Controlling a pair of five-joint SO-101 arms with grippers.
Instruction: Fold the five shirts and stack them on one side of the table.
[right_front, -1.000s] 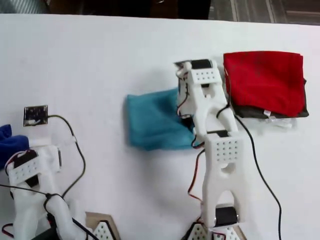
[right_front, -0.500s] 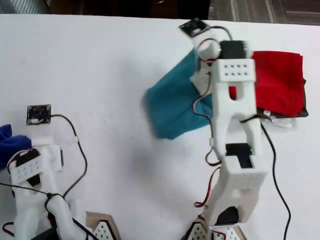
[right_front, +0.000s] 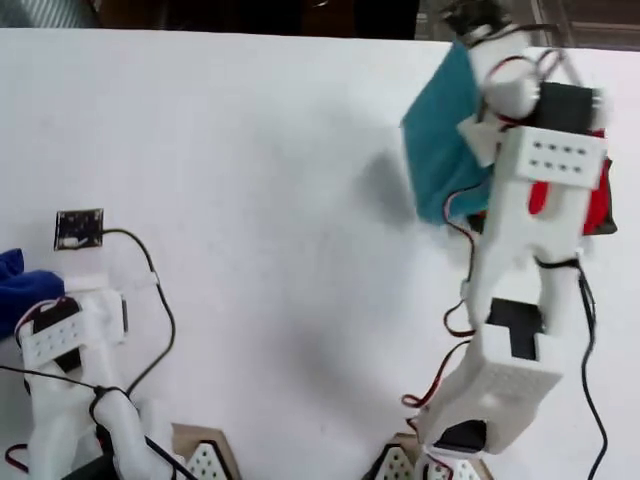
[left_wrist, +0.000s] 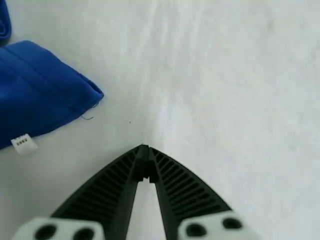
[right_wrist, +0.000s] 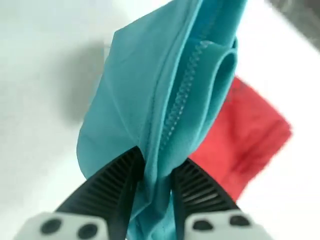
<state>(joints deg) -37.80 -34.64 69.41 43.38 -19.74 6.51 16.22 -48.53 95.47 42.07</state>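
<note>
Bright even light; teal shirt (right_front: 435, 150) casts a soft shadow on table (right_front: 250, 150).

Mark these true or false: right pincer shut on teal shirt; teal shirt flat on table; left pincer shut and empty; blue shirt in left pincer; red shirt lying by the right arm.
1. The right pincer is shut on the teal shirt. True.
2. The teal shirt lies flat on the table. False: it hangs from the right pincer, lifted off the table.
3. The left pincer is shut and holds nothing. True.
4. The blue shirt is in the left pincer. False: it lies on the table, apart from the pincer's tips.
5. A red shirt lies by the right arm. True.
</note>
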